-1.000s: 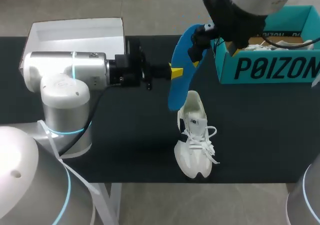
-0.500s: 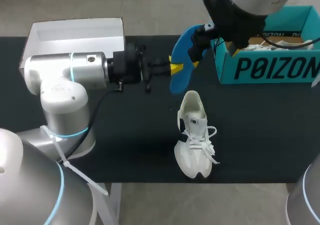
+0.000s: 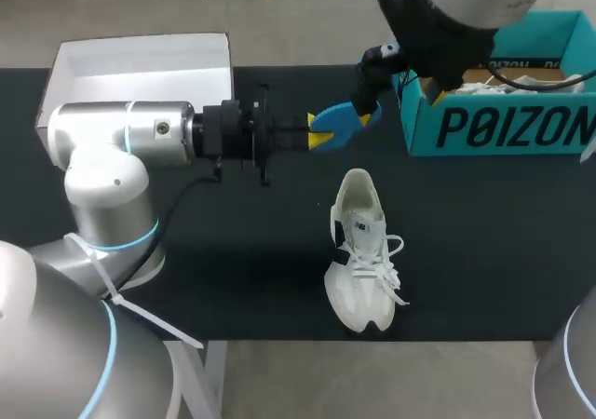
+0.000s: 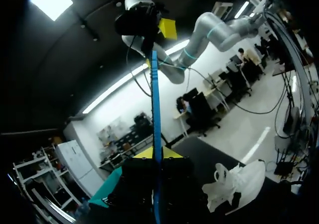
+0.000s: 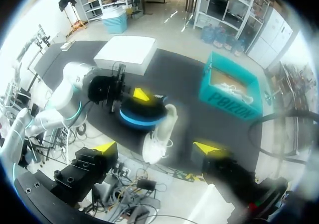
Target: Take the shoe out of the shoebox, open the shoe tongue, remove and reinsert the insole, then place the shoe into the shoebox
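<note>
Got a blue insole (image 3: 337, 124) up off the table (image 3: 484, 242), tipped steeply up, showing edge-on as a thin blue strip from the left wrist. Clamped at the side edge near its middle by the left gripper (image 3: 318, 132), fingers pressed on both faces. Near one end, right gripper (image 3: 370, 112), fingers spread wide, not gripping. Just below on the table, white shoe (image 3: 361, 251), laces up. Off to the right, teal shoebox (image 3: 503, 126) with something white (image 5: 230, 88) on brown paper (image 5: 224, 79), hard to say what. Far left, white lid (image 3: 140, 60) behind the left arm (image 3: 121, 135).
</note>
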`<state>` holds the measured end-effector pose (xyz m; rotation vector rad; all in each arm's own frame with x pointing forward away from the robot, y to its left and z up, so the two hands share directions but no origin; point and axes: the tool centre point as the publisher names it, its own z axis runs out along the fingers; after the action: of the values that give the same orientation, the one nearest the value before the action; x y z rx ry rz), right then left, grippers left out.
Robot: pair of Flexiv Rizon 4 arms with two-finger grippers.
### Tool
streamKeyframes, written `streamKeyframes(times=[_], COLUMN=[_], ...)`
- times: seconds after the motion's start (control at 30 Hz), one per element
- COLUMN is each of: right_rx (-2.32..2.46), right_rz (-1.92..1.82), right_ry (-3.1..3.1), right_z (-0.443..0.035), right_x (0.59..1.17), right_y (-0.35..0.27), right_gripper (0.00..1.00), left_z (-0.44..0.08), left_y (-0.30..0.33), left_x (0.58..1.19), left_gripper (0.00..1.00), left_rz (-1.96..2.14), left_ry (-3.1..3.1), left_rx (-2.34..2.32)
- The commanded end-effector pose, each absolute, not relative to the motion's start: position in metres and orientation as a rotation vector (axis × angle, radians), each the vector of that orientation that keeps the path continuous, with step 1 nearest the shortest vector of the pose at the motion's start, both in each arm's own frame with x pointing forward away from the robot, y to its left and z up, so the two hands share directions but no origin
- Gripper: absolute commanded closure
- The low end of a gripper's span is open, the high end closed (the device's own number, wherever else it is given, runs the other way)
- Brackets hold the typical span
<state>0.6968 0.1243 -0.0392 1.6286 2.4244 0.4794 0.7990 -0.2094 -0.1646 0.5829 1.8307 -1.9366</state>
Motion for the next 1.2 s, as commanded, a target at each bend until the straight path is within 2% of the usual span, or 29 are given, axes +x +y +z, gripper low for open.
streamKeyframes(times=[0.03,0.73,0.93,1.2], right_rx=[1.630,1.630,1.630,1.630], right_rz=[0.476,0.476,0.476,0.476], right_ry=[2.427,2.427,2.427,2.427], right_z=[-0.039,-0.039,-0.039,-0.039], right_x=[0.698,0.698,0.698,0.698], right_y=[0.125,0.125,0.125,0.125], right_gripper=[0.00,0.00,0.00,0.00], left_z=[-0.165,-0.165,-0.170,-0.171], left_y=[-0.209,-0.209,-0.200,-0.204], left_x=[0.805,0.805,0.808,0.798], left_gripper=[1.00,1.00,1.00,1.00], left_rz=[-1.949,-1.949,-1.541,-1.341], left_ry=[1.831,1.831,1.597,1.401], left_rx=[0.598,0.598,1.006,1.198])
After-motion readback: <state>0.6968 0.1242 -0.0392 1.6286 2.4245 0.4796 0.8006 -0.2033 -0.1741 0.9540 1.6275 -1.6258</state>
